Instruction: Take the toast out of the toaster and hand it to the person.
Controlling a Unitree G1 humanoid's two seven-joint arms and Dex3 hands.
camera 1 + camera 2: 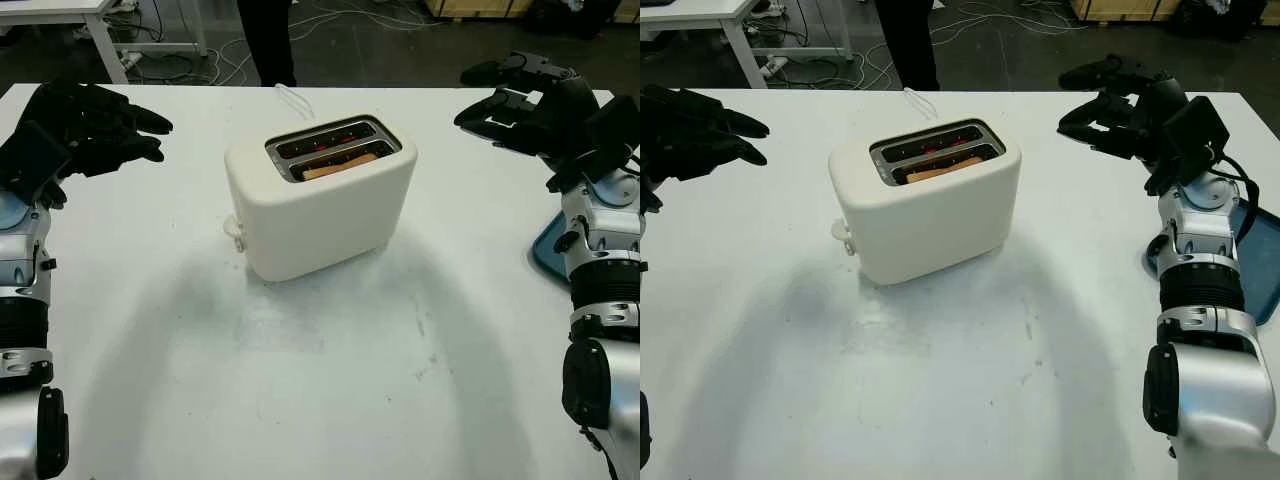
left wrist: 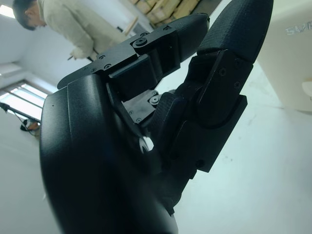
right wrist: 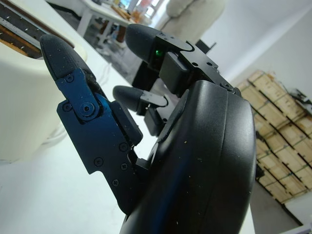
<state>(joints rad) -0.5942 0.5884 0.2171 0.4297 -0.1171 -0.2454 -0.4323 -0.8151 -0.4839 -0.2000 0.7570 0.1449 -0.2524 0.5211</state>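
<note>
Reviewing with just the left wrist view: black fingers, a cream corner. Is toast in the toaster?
Observer: Yes, a brown toast slice sits in the nearer slot of the cream plastic toaster, ungripped.
Operator: Where are the hands?
Observer: Both are open and apart from the toaster: left hand to its left, right hand to its right.
Operator: Anything else on the table?
Observer: A blue tray lies by the right forearm.

The toast (image 1: 339,166) sits sunk in the near slot of the toaster (image 1: 320,205) with just its top edge visible, and the standing person (image 1: 265,40) is cut off above the legs.
</note>
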